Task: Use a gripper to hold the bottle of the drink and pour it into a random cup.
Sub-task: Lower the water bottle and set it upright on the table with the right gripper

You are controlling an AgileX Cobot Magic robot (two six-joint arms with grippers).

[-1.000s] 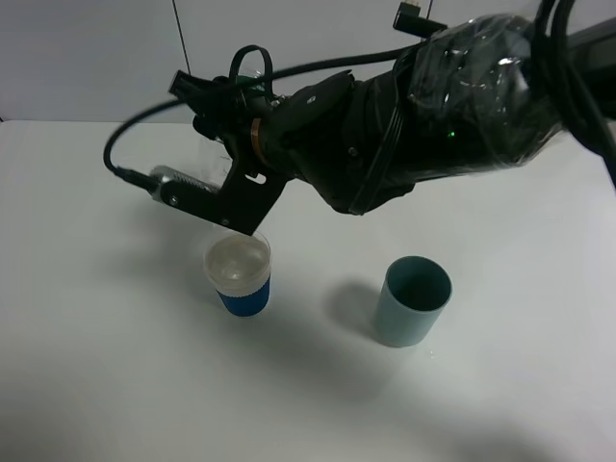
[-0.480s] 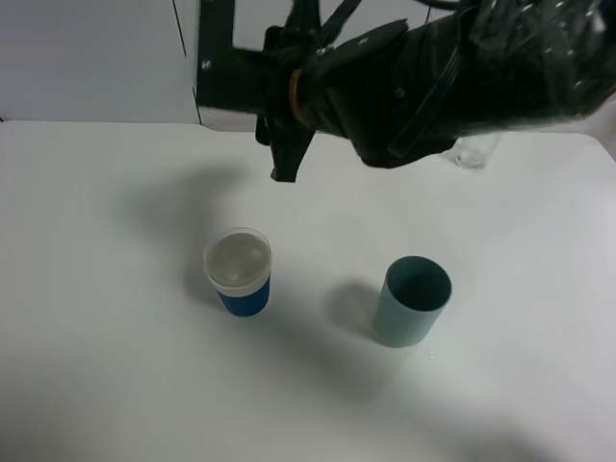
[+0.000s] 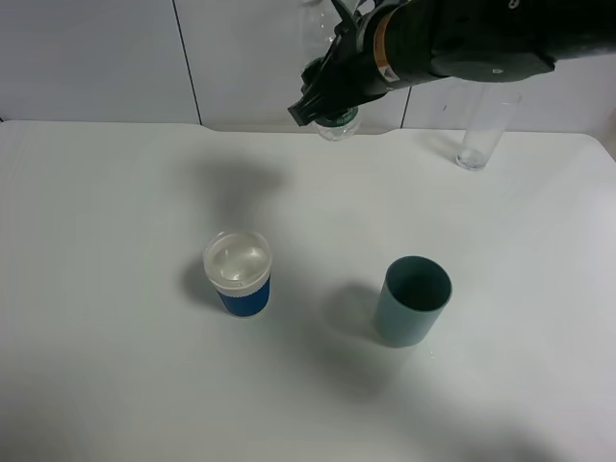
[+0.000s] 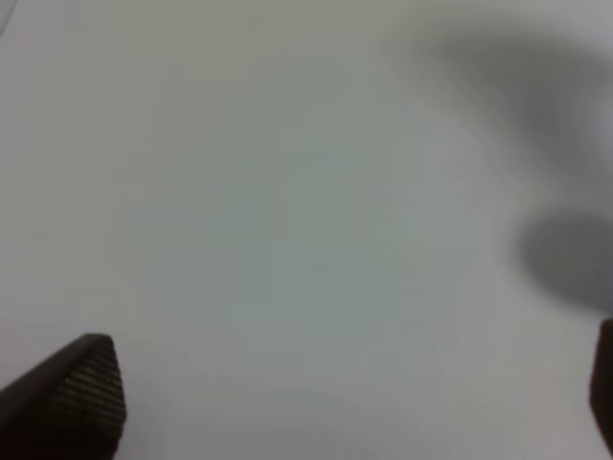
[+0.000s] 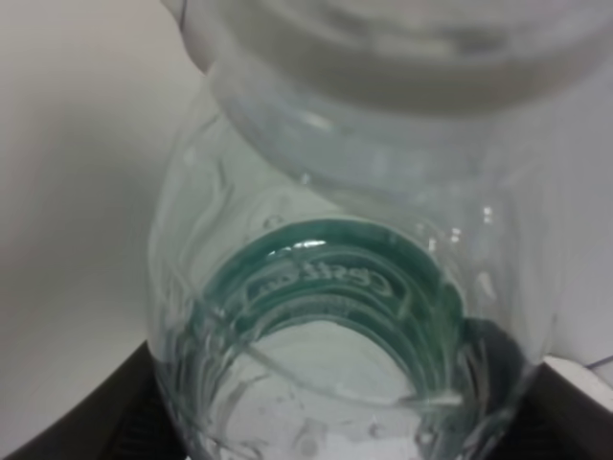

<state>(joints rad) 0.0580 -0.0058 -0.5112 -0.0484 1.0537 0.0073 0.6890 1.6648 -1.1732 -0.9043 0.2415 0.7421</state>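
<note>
the right claw [image 3: 327,94] pinches the bottle [image 3: 339,125], which looks near upright, high over the back edge of the counter [image 3: 106,202], with the blue-sleeved cup [image 3: 239,276] standing well apart from it, lower and toward the front left corner.

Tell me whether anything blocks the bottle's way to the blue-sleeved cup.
Nothing visible does. Only bare table lies between the bottle, held by the right gripper, and the cup; the teal cup stands aside.

This looks like a robotics lab. A plain white tabletop [image 3: 115,385] meets white wall panels [image 3: 96,58] behind it, and a black robot arm [image 3: 462,43] hangs above it.
</note>
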